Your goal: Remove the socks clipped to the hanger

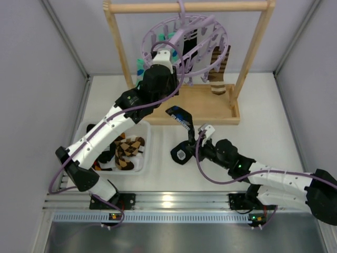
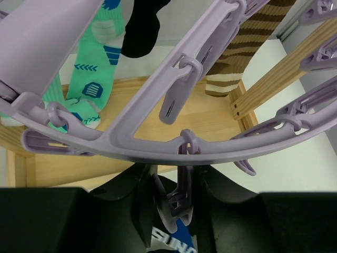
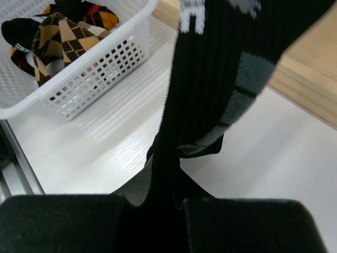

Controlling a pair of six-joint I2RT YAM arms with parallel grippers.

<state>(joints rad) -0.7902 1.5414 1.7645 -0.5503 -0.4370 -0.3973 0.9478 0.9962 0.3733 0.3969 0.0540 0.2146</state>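
The lavender hanger (image 1: 210, 26) hangs from the wooden rack, its ring (image 2: 137, 145) close above my left wrist camera. My left gripper (image 2: 181, 211) is shut on one dangling clip peg (image 2: 183, 197), up at the hanger (image 1: 162, 55). Still clipped are a mint-teal sock (image 2: 92, 79), a black sock (image 2: 142, 26) and a brown striped sock (image 2: 237, 58). My right gripper (image 3: 168, 195) is shut on a black sock with grey and white marks (image 3: 210, 79), which stretches up from it below the hanger (image 1: 180, 118). Whether its top is still in the peg is hidden.
The wooden rack (image 1: 184, 7) stands at the back on a tray-like base (image 1: 205, 105). A white mesh basket (image 1: 143, 158) at the left holds argyle and black socks (image 1: 128, 150), and shows near the right wrist (image 3: 105, 58). Grey walls close in both sides.
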